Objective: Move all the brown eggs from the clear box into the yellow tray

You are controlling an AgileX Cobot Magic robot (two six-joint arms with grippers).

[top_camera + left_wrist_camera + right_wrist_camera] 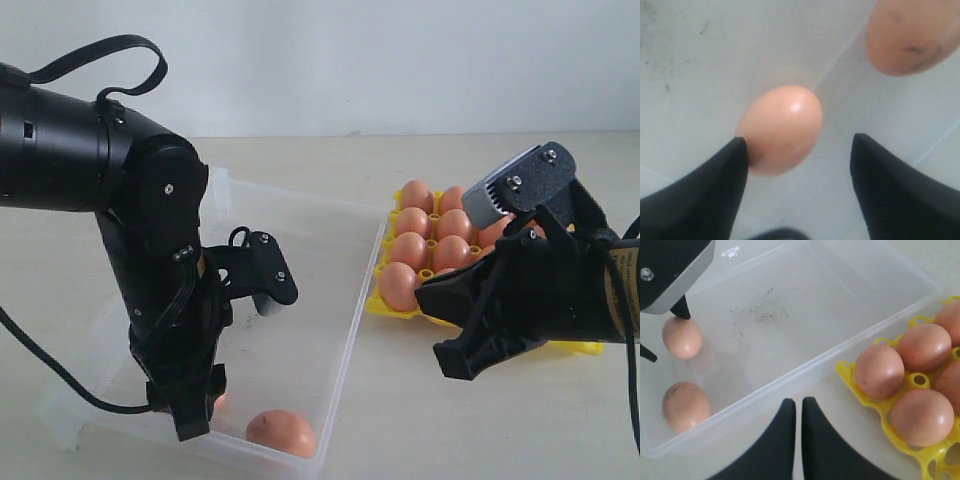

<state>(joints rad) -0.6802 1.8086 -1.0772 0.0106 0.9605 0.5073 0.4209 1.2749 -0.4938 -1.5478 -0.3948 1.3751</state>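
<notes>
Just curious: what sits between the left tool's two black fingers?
An egg on the box floor, close to one finger of the left tool. The left wrist view shows it.

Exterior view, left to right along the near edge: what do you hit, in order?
left claw → loose brown egg → clear box's right wall → yellow tray

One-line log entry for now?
left gripper open, straddling brown egg in clear box | right gripper shut, empty, beside yellow tray | other egg also in box
</notes>
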